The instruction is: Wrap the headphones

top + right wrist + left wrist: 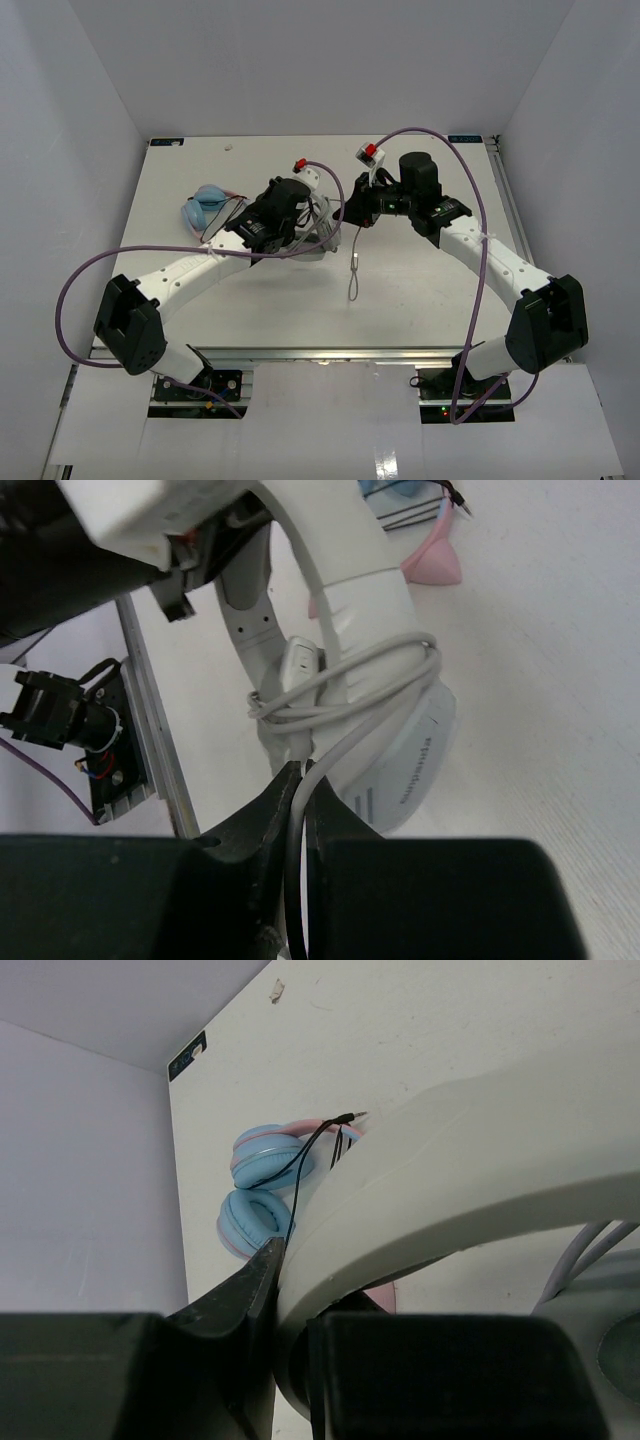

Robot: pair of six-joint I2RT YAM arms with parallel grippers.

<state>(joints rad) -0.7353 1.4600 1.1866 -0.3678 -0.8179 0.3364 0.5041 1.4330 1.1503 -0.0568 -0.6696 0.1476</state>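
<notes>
Right wrist view: right gripper (300, 795) pinched together on the cable (375, 675), just below the turns bunched round the headband (350, 590) above the ear cup (415, 750).
Left wrist view: left gripper (285, 1310) clamped across the white headband arch, acting as the anchor.
Headphones (322, 228): mid-table (420, 300), between the two grippers and held by the left one. Can't tell if the cups touch the surface.
Slack: one long loop (354, 272) hangs from the right gripper toward the near edge.
Step, my read: winding is partway, with a few turns on and the tail left to take up.
How: keep the left clamp fixed. Orbit the right hand round the band with light tension. Lay each turn beside the previous one, not over it. Let the cable slide through the pinch rather than yanking.
Risk: too much pull twists the band in the clamp or drags turns off toward the cup.
Clutter: blue-and-pink headset (205, 210) lies just beside the left arm. Keep the orbit away from its dark cord.
</notes>
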